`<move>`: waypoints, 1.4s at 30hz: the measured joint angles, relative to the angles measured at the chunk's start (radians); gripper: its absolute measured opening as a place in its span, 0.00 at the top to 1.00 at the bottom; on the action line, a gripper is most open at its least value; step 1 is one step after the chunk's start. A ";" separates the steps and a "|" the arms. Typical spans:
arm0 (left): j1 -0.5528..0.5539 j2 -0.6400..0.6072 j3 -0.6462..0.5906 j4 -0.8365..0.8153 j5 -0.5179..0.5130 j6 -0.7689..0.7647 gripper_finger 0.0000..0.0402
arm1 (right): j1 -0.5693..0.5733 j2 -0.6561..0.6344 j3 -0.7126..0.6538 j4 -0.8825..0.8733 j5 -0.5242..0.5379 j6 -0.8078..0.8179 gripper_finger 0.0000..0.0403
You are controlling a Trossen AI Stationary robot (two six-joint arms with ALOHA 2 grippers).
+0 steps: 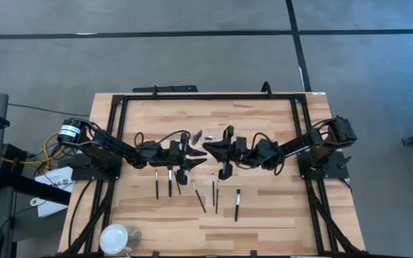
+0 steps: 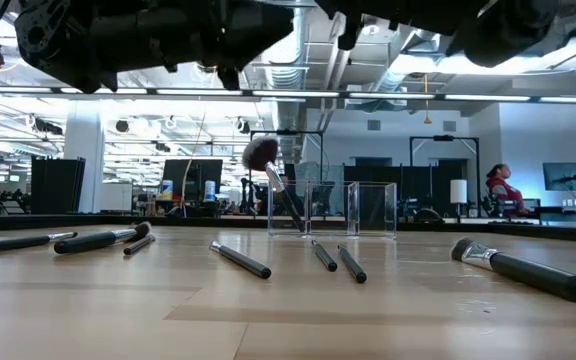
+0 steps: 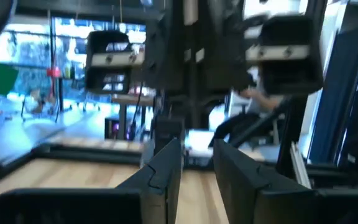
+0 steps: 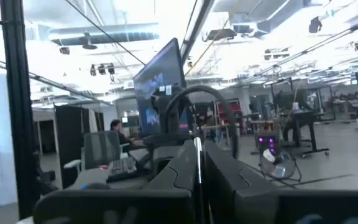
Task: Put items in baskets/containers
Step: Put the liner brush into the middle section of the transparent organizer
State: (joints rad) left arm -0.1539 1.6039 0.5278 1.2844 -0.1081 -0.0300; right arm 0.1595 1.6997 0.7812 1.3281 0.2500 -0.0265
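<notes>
1. High view: both arms are seen reaching to the middle of the table (image 1: 264,215). The left gripper (image 1: 193,156) and the right gripper (image 1: 209,149) are held near each other, tip to tip, above the wood.
2. Left gripper (image 3: 197,149): fingers are held apart and nothing is seen between them.
3. Right gripper (image 4: 197,155): fingers are pressed together. A thin pale strip is seen along the seam; what it is cannot be told.
4. Seven loose brushes (image 1: 199,197) are counted on the near half of the table, below the grippers, lying roughly parallel and apart from each other.
5. Low view: the clear tray (image 2: 373,208) is seen at the far side. A fluffy-headed brush (image 2: 280,192) is tilted head-up at its left end; whether it sits inside cannot be told.
6. A thick brush (image 2: 523,270) is seen lying alone at the right.
7. A white cup (image 1: 115,236) is set at the near left corner, well apart from the brushes.
8. Both arms are seen overhanging the top of the low view, so the grippers are cut off there.
9. A seated person (image 2: 503,190) is seen beyond the table.
</notes>
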 joint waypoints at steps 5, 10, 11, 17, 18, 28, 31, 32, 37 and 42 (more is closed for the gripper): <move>0.007 0.000 0.000 0.036 0.000 0.000 0.77 | -0.022 0.016 0.039 -0.001 -0.042 0.042 0.99; 0.011 0.000 0.015 0.048 0.000 0.007 0.77 | -0.026 0.082 0.108 -0.008 -0.045 0.044 0.97; 0.011 0.000 0.021 0.049 0.000 0.007 0.77 | -0.029 0.098 0.129 -0.008 -0.045 0.045 0.97; 0.011 0.000 0.028 0.049 0.000 0.008 0.77 | -0.039 0.161 0.203 -0.008 -0.046 0.044 0.99; 0.011 0.000 0.028 0.055 0.001 0.008 0.77 | -0.039 0.167 0.209 -0.002 -0.057 0.045 0.99; 0.010 -0.001 0.026 0.059 0.011 0.008 0.77 | -0.028 0.169 0.210 -0.010 -0.093 0.048 0.98; 0.010 -0.001 0.026 0.062 0.012 0.008 0.77 | -0.024 0.169 0.211 -0.011 -0.094 0.044 0.98; 0.010 -0.001 0.026 0.062 0.012 0.008 0.77 | -0.024 0.169 0.211 -0.012 -0.094 0.044 0.97; 0.009 0.000 0.024 0.063 0.010 0.008 0.77 | -0.023 0.168 0.211 -0.037 -0.093 0.041 0.97; 0.009 0.000 0.024 0.063 0.008 0.008 0.77 | -0.021 0.168 0.210 -0.040 -0.093 0.019 0.98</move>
State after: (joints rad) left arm -0.1448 1.6043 0.5522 1.3473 -0.0999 -0.0223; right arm 0.1383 1.8675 0.9909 1.2877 0.1566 -0.0078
